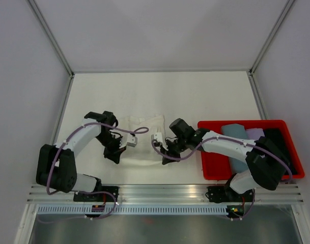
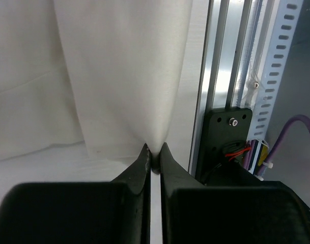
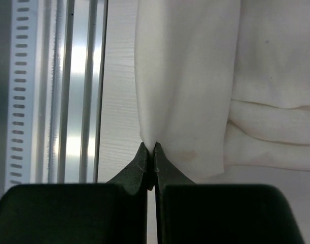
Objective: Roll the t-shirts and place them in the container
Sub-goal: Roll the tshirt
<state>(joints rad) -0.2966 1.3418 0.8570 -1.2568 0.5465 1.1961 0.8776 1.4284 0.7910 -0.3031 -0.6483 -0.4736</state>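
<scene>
A cream-white t-shirt (image 1: pixel 142 142) lies on the table between the two arms. My left gripper (image 1: pixel 114 155) is shut on its near left edge. In the left wrist view the cloth (image 2: pixel 124 76) rises in a taut fold from the gripper (image 2: pixel 155 152). My right gripper (image 1: pixel 166 158) is shut on its near right edge. In the right wrist view the cloth (image 3: pixel 190 76) hangs from the gripper (image 3: pixel 149 148), with a folded band of the shirt to the right.
A red bin (image 1: pixel 210 168) with folded blue, lilac and dark garments stands at the right, next to the right arm. The aluminium rail (image 1: pixel 165 192) runs along the near table edge, close behind both grippers. White walls enclose the table.
</scene>
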